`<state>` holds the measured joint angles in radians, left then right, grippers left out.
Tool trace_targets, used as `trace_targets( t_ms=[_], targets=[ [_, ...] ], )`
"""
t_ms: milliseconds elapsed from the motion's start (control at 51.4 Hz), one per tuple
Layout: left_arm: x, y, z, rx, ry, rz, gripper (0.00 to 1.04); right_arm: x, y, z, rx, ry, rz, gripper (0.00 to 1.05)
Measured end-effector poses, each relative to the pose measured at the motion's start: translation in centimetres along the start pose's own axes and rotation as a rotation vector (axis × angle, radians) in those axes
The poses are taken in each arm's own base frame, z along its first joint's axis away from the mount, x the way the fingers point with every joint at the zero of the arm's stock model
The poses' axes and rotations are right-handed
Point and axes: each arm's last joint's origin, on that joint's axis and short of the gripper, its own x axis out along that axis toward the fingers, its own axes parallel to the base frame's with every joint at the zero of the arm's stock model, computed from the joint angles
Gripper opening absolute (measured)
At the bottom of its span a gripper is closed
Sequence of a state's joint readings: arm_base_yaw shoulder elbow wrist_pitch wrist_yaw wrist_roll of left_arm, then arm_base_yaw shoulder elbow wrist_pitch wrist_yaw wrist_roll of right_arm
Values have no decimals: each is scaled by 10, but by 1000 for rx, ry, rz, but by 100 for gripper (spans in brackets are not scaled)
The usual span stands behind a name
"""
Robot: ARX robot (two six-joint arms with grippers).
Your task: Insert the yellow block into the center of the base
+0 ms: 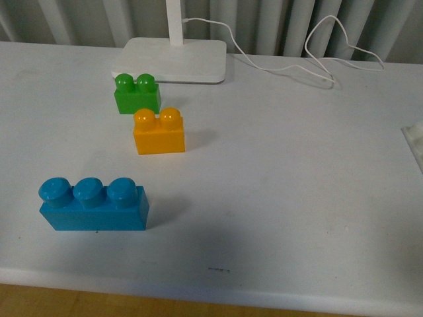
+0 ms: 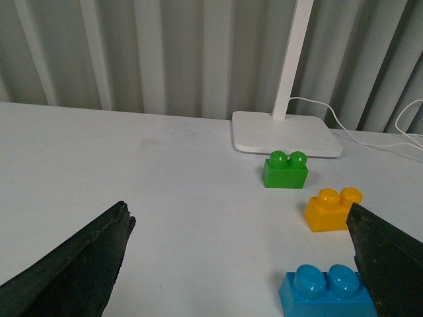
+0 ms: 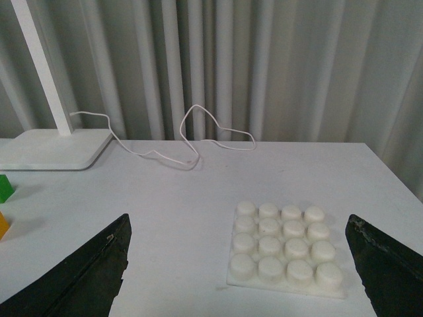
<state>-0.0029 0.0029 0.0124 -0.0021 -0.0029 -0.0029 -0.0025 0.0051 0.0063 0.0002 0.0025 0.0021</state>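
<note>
One yellow block [image 1: 159,132], one green brick [image 1: 137,94] and one blue brick [image 1: 92,205] stand apart. One base [image 3: 283,249] shows sixteen studs. The left gripper [image 2: 238,214] and right gripper [image 3: 238,224] gape wide, empty.

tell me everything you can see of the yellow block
The yellow block is a short yellow-orange brick, glossy like plastic, with two rounded studs on top. It stands studs up on the white table, a long side facing the front camera. No gripper or brick touches it: the green brick sits just behind it, apart, and the blue brick lies nearer the robot. It is not on the base.
</note>
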Motion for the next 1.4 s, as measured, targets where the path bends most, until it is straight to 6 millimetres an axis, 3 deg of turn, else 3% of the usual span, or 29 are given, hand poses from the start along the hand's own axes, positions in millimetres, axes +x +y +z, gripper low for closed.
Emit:
trace_targets(
  t_ms=[175,369,486,564,642,719,914,1147,1400],
  targets=[
    [0,0,0,0,0,0,98,7,-1,1,48,265,-130,95],
    [0,0,0,0,0,0,98,35,-3,30,96,428,-58,95],
    [0,0,0,0,0,0,98,78,-9,51,73,590,-62,95],
    [0,0,0,0,0,0,98,106,-12,54,63,709,-31,95],
    [0,0,0,0,-1,-1,98,127,-15,53,51,797,-13,95],
    [0,0,0,0,0,0,98,165,-20,51,-29,901,-37,95],
    [0,0,0,0,0,0,98,212,-29,38,-160,1025,-55,95],
    [0,0,0,0,0,0,98,235,-44,26,-197,1087,-80,95],
    [0,0,0,0,0,0,98,246,-59,5,-148,1157,-110,95]
  ],
)
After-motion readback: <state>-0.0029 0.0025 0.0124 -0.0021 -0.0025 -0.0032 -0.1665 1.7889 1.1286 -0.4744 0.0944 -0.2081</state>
